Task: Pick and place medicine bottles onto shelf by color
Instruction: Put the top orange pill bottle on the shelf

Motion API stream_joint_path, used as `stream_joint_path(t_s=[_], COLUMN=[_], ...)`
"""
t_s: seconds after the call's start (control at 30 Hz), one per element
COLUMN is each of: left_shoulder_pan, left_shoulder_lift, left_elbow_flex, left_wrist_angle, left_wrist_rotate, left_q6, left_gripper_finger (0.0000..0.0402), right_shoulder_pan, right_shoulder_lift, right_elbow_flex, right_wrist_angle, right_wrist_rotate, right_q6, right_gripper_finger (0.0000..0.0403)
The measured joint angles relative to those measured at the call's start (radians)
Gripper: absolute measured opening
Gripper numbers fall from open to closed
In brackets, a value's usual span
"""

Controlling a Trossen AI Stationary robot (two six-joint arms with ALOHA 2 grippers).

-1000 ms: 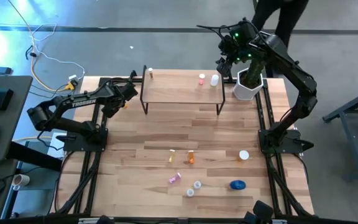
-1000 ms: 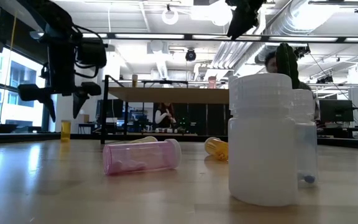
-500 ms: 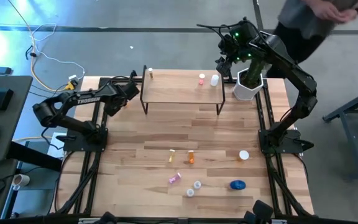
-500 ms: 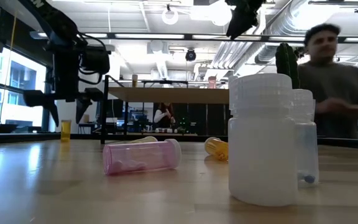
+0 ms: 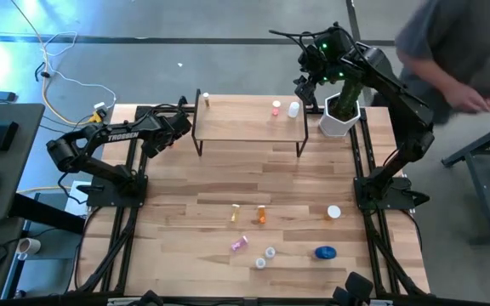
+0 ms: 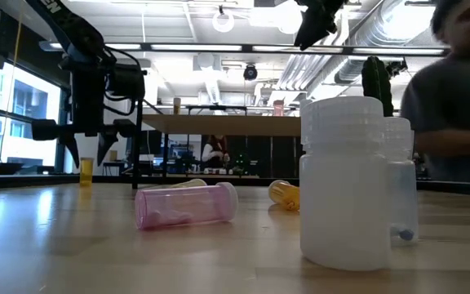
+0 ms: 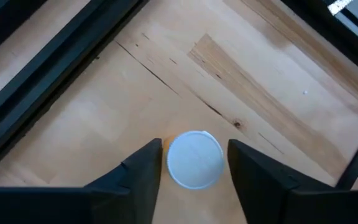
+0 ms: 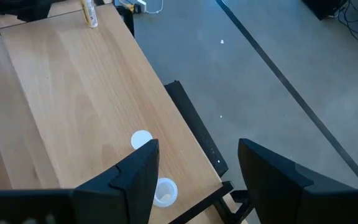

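Left gripper: low over the worktop at its far left corner, beside the shelf's left legs. Fingers stand apart, one on each side of an upright yellowish bottle with a white cap; whether the pads touch it cannot be told.

Right gripper: raised above the right end of the shelf, next to the white pot with its green plant. Fingers about half open, holding nothing. Below them, on the shelf's right end, a pink bottle and a white bottle, upright and just beside each other.

Shelf, far left end, well apart from the right gripper: one yellowish bottle with a pale cap, upright.

Worktop, near half, well apart from both grippers:
- yellowish bottle lying down
- orange bottle just beside it
- pink bottle lying on its side
- two clear bottles close together
- blue jar
- white-capped bottle near the right arm's base

Beyond the worktop's far right corner: a person in a grey top.
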Motion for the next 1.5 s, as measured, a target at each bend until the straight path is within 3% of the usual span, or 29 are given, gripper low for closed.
stream_joint_path(t_s=[0.33, 0.87, 1.5], left_shoulder_pan=[0.000, -0.002, -0.002], left_shoulder_lift=[0.000, -0.030, -0.175], left_elbow_flex=[0.000, 0.005, 0.148], left_wrist_angle=[0.000, -0.028, -0.140], left_wrist_rotate=[0.001, 0.073, 0.064], left_q6=[0.004, 0.184, 0.470], left_gripper_finger=[0.0112, 0.0111, 0.0111], right_shoulder_pan=[0.000, 0.000, 0.000], right_shoulder_lift=[0.000, 0.000, 0.000], right_elbow_flex=[0.000, 0.000, 0.000], right_wrist_angle=[0.001, 0.001, 0.000], right_wrist_rotate=[0.000, 0.000, 0.000], right_q6=[0.000, 0.003, 0.007], right_gripper_finger=[0.0209, 0.0209, 0.0209])
